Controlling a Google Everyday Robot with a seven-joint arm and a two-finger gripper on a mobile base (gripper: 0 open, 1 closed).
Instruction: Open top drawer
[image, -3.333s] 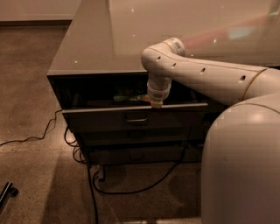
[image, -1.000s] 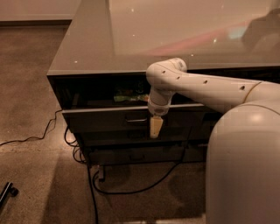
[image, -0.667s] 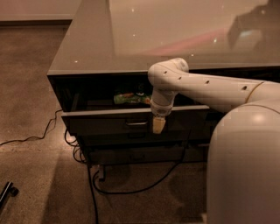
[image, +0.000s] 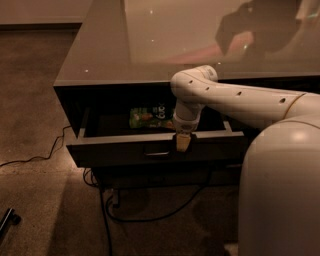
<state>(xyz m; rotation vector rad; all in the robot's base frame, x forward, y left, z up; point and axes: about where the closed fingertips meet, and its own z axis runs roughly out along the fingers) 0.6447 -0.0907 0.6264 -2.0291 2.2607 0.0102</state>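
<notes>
Lighting is dim and warm. The glossy tabletop (image: 110, 55) carries a broad pale glare and small bright specks. The drawer (image: 120, 149) interior is in deep shadow. The gripper (image: 183, 142), at the drawer's front edge, is softly lit.

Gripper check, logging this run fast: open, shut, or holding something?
Gripper: at the top drawer front edge, just right of the pull; open or shut cannot be told.

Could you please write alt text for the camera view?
The top drawer of a dark cabinet stands partly open, with the robot's gripper at its front edge, beside the pull. A green packet lies inside; cables trail on the floor below.
</notes>
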